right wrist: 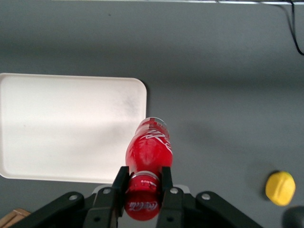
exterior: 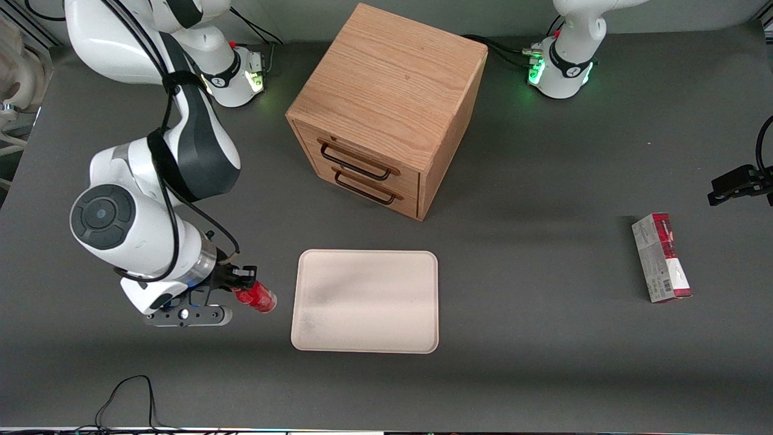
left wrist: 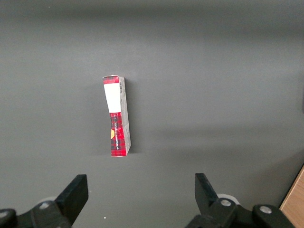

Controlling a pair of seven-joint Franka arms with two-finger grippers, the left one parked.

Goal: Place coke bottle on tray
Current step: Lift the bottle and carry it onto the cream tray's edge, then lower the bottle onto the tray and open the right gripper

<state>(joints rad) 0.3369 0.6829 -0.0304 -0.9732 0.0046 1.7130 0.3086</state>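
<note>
coke bottle (right wrist: 147, 148) pinched at the neck by the gripper (right wrist: 144, 182), hanging just beside the tray (exterior: 365, 300), toward the working arm's end

Setting: robotics lab bench, staged for manipulation trials. You can tell from these items:
- Dark grey matte table (exterior: 543, 338), with two white arm bases (exterior: 561, 66) bolted at its edge, green status lights lit.
- Loose black cables (exterior: 127, 399) trailing along the table's near edge.
- Gripper (exterior: 241, 284) of your working arm, fingers clamped on the neck of the coke bottle (exterior: 256, 299), just beside the tray (exterior: 365, 302).
- Props: small wooden two-drawer cabinet (exterior: 386, 109), red-and-grey carton (exterior: 661, 257), yellow lemon-shaped toy (right wrist: 280, 188).
</note>
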